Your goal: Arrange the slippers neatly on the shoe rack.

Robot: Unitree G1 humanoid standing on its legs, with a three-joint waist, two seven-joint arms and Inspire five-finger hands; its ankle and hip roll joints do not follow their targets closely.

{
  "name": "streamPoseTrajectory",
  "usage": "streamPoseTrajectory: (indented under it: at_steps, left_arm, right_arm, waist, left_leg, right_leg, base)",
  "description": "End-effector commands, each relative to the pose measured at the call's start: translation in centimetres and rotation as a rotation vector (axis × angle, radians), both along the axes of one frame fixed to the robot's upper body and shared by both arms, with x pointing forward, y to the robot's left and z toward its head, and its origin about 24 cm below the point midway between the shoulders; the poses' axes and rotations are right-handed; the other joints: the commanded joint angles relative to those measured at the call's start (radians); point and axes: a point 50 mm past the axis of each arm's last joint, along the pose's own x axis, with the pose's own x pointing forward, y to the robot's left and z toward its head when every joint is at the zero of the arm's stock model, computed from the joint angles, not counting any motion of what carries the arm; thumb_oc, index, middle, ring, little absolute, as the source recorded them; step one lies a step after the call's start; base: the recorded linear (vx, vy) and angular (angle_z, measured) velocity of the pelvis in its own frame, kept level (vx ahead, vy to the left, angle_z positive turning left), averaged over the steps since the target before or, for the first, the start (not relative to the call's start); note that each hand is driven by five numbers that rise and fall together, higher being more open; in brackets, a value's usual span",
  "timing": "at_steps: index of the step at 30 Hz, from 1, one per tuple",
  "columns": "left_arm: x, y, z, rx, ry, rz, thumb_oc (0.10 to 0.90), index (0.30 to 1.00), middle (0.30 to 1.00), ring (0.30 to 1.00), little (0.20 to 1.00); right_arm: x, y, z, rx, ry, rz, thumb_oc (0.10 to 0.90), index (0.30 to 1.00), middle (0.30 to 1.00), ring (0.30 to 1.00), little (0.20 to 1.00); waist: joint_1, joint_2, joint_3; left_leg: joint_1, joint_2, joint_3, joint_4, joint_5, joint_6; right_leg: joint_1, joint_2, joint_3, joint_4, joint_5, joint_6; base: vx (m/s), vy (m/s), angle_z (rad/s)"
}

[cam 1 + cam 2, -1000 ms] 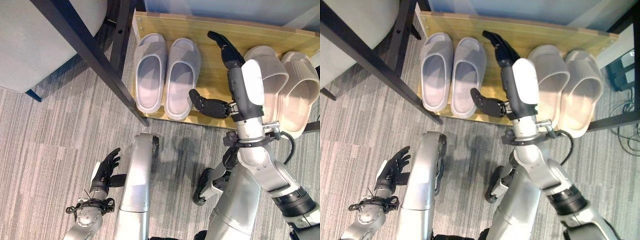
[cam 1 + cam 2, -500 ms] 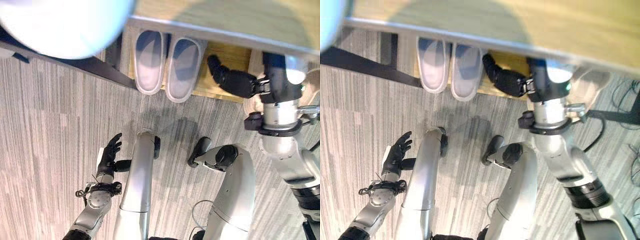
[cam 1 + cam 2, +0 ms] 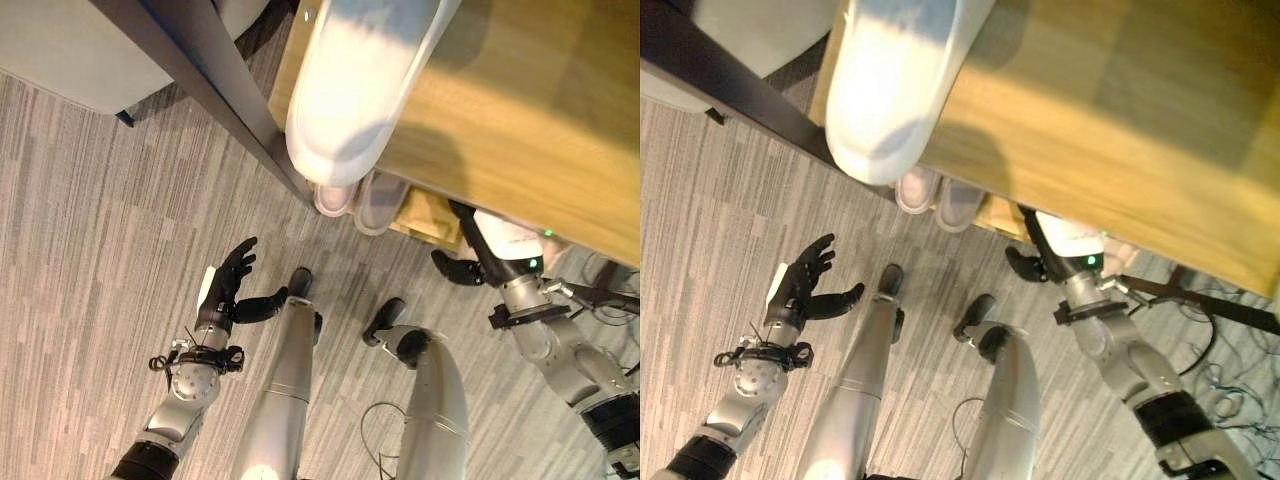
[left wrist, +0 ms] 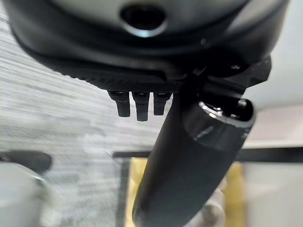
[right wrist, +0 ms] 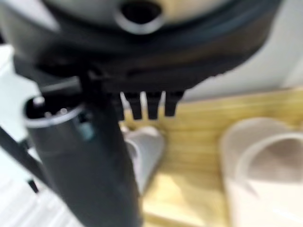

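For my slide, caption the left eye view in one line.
Left hand open over the carpet; right hand at the lower shelf beside grey slippers.

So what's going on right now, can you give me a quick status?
Left hand open, idle above the carpet. Right hand open, reaching under the shoe rack's top shelf. Grey slippers paired on the lower shelf; another slipper on top.

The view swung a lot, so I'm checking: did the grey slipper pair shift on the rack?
No. The grey slippers still lie side by side at the left end of the lower shelf, heels at its front edge. The camera moved.
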Motion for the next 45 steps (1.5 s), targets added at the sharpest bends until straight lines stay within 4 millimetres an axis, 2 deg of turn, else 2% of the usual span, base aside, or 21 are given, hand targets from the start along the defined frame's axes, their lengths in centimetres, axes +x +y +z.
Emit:
streamPoseTrajectory:
  at_steps: [1,2,3,4,5,6,7,8,9,12,15,23,35,41,43,45]
  left_arm:
    - [-2.4,-0.1,-2.4,0.049,0.079,-0.070,0.800,0.900,0.900,0.900,0.900]
    - [-2.9,-0.1,-3.1,0.063,0.115,-0.079,0.800,0.900,0.900,0.900,0.900]
    - [-3.3,0.0,-3.6,0.071,0.137,-0.085,0.800,0.900,0.900,0.900,0.900]
    - [-3.6,0.0,-4.2,0.082,0.171,-0.093,0.800,0.900,0.900,0.900,0.900]
    - [-3.6,0.0,-4.3,0.083,0.172,-0.093,0.800,0.900,0.900,0.900,0.900]
    - [-3.8,-0.1,-4.6,0.085,0.185,-0.101,0.800,0.900,0.900,0.900,0.900]
    - [-4.1,-0.3,-5.0,0.097,0.204,-0.109,0.800,0.900,0.900,0.900,0.900]
    - [-4.1,-0.3,-5.0,0.096,0.205,-0.107,0.800,0.900,0.900,0.900,0.900]
    - [-4.2,-0.3,-5.4,0.096,0.219,-0.106,0.800,0.900,0.900,0.900,0.900]
    - [-4.6,-0.4,-6.0,0.105,0.248,-0.119,0.800,0.900,0.900,0.900,0.900]
    - [-5.4,-0.7,-6.7,0.105,0.289,-0.140,0.800,0.900,0.900,0.900,0.900]
    - [-6.9,-2.2,-8.0,0.081,0.372,-0.258,0.800,0.900,0.900,0.900,0.900]
    - [-7.1,-3.8,-6.9,-0.085,0.349,-0.297,0.800,0.900,0.900,0.900,0.900]
    - [-5.6,-5.4,-3.7,-0.262,0.219,-0.329,0.800,0.900,0.900,0.900,0.900]
    - [-5.4,-5.6,-3.3,-0.279,0.201,-0.333,0.800,0.900,0.900,0.900,0.900]
    - [-4.8,-6.2,-2.0,-0.309,0.144,-0.356,0.800,0.900,0.900,0.900,0.900]
  right_arm:
    - [-1.0,-0.2,-3.0,-0.002,0.101,0.012,0.800,0.900,0.900,0.900,0.900]
    - [-1.6,-0.5,-5.8,-0.006,0.215,-0.027,0.800,0.900,0.900,0.900,0.900]
    - [-2.1,-0.6,-7.4,0.006,0.273,-0.048,0.800,0.900,0.900,0.900,0.900]
    - [-3.0,-1.0,-9.7,0.023,0.372,-0.094,0.800,0.900,0.900,0.900,0.900]
    - [-2.9,-0.9,-9.8,0.024,0.372,-0.092,0.800,0.900,0.900,0.900,0.900]
    - [-3.5,-1.1,-11.0,0.020,0.423,-0.112,0.800,0.900,0.900,0.900,0.900]
    - [-4.6,-1.4,-13.4,0.009,0.523,-0.161,0.800,0.900,0.900,0.900,0.900]
    - [-4.6,-1.4,-13.4,0.007,0.523,-0.159,0.800,0.900,0.900,0.900,0.900]
    - [-5.2,-1.7,-14.5,0.012,0.573,-0.193,0.800,0.900,0.900,0.900,0.900]
    - [-7.0,-2.5,-16.9,-0.007,0.688,-0.264,0.800,0.900,0.900,0.900,0.900]
    - [-8.5,-2.8,-18.4,0.002,0.764,-0.312,0.800,0.900,0.900,0.900,0.900]
    - [-10.1,-2.5,-20.0,0.049,0.854,-0.362,0.800,0.900,0.900,0.900,0.900]
    - [-10.7,-2.1,-20.6,0.079,0.892,-0.386,0.800,0.900,0.900,0.900,0.900]
    - [-11.5,-1.9,-21.1,0.083,0.910,-0.395,0.800,0.900,0.900,0.900,0.900]
    - [-11.6,-1.8,-21.2,0.082,0.912,-0.396,0.800,0.900,0.900,0.900,0.900]
    - [-11.9,-1.9,-21.4,0.077,0.922,-0.404,0.800,0.900,0.900,0.900,0.900]
  waist:
    - [0.017,0.011,-0.179]
    - [0.027,0.006,-0.215]
    - [0.029,0.006,-0.219]
    - [0.032,0.008,-0.240]
    - [0.031,0.012,-0.231]
    - [0.034,0.012,-0.234]
    - [0.043,0.024,-0.248]
    - [0.037,0.019,-0.250]
    - [0.042,0.031,-0.254]
    - [0.038,0.041,-0.285]
    - [0.034,0.050,-0.312]
    - [0.011,0.074,-0.370]
    - [-0.013,0.119,-0.397]
    - [-0.023,0.130,-0.397]
    - [-0.024,0.132,-0.396]
    - [-0.028,0.135,-0.398]
  left_leg:
    - [0.136,0.023,-0.017,-0.359,0.212,-0.031]
    - [0.248,0.033,-0.018,-0.473,0.249,-0.042]
    - [0.308,0.042,-0.023,-0.523,0.271,-0.048]
    - [0.403,0.055,-0.022,-0.603,0.299,-0.054]
    - [0.421,0.059,-0.024,-0.616,0.305,-0.055]
    - [0.456,0.061,-0.020,-0.631,0.328,-0.062]
    - [0.510,0.062,-0.025,-0.691,0.347,-0.054]
    - [0.530,0.066,-0.025,-0.705,0.330,-0.059]
    - [0.549,0.067,-0.021,-0.719,0.364,-0.058]
    - [0.619,0.072,-0.007,-0.756,0.371,-0.061]
    - [0.671,0.073,0.008,-0.769,0.369,-0.066]
    - [0.736,0.067,0.049,-0.778,0.359,-0.076]
    - [0.753,0.054,0.084,-0.778,0.352,-0.072]
    - [0.774,0.054,0.091,-0.778,0.329,-0.064]
    - [0.777,0.055,0.094,-0.778,0.327,-0.064]
    - [0.784,0.055,0.101,-0.778,0.321,-0.062]
  right_leg:
    - [0.204,0.099,-0.055,-0.213,-0.060,0.028]
    - [0.305,0.130,-0.074,-0.311,-0.046,0.036]
    - [0.367,0.145,-0.085,-0.365,-0.028,0.039]
    - [0.471,0.175,-0.102,-0.465,-0.010,0.047]
    - [0.490,0.182,-0.104,-0.481,-0.003,0.047]
    - [0.536,0.190,-0.115,-0.514,0.011,0.052]
    - [0.590,0.205,-0.129,-0.573,0.055,0.057]
    - [0.606,0.212,-0.114,-0.581,0.033,0.060]
    - [0.636,0.214,-0.133,-0.611,0.071,0.061]
    - [0.719,0.222,-0.127,-0.683,0.088,0.070]
    - [0.799,0.228,-0.121,-0.745,0.101,0.076]
    - [0.909,0.232,-0.104,-0.856,0.140,0.091]
    - [0.931,0.216,-0.074,-0.875,0.149,0.101]
    - [0.937,0.212,-0.062,-0.875,0.144,0.101]
    - [0.938,0.211,-0.060,-0.875,0.144,0.102]
    - [0.939,0.209,-0.052,-0.875,0.143,0.108]
  base:
    - [0.18,-0.242,0.16]
    - [0.14,-0.170,0.20]
    - [0.25,-0.229,0.20]
    - [0.14,-0.131,0.10]
    - [0.13,-0.110,0.01]
    - [0.00,-0.036,0.00]
    - [0.09,-0.097,0.06]
    - [0.01,0.000,0.09]
    - [0.06,-0.030,0.10]
    - [0.09,-0.016,0.10]
    - [0.13,-0.013,0.01]
    - [0.08,0.003,0.01]
    - [0.03,0.009,-0.04]
    - [0.00,0.001,-0.01]
    - [0.00,0.000,0.00]
    - [0.00,-0.003,-0.03]
